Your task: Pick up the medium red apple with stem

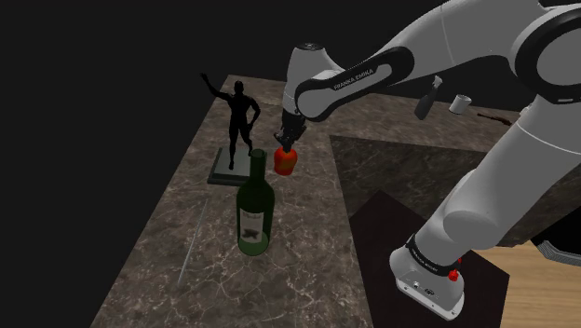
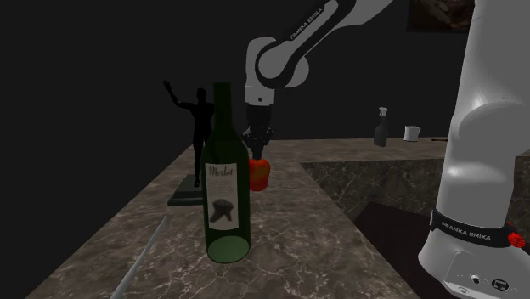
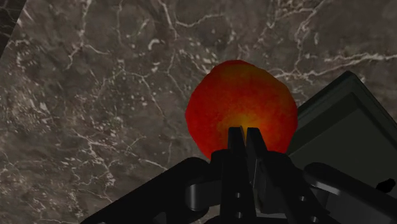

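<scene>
1. Dark veined stone is what you see first: the counter (image 1: 307, 252) runs along the shoulder view's left, with a black area beyond its far edge.
2. The white arm (image 1: 372, 75) reaches from its stand (image 1: 428, 280) at the shoulder view's lower right, up and over to the left, with the wrist pointing down at the counter.
3. The green wine bottle (image 1: 253, 210) stands upright with a pale label. It is the nearest thing to you in the second exterior view (image 2: 227, 183).
4. The black statue (image 1: 240, 116) of a figure with one arm raised stands on a flat square base behind the bottle.
5. The red apple (image 1: 285, 162) is just beside the statue's base, on the shoulder view's right of it and directly under the hand. From the wrist view (image 3: 242, 95) you look down on its red-orange top.
6. The gripper (image 1: 287, 142) sits right on top of the apple. Its fingers (image 3: 235, 143) are drawn almost together, with only a slit between them, and they pinch at the crown of the fruit. The stem itself is hidden there, and you cannot tell whether the apple is clear of the stone.
7. Far back, a spray bottle (image 1: 425, 98) and a small white mug (image 1: 460, 103) stand near each other — well apart from the apple.
</scene>
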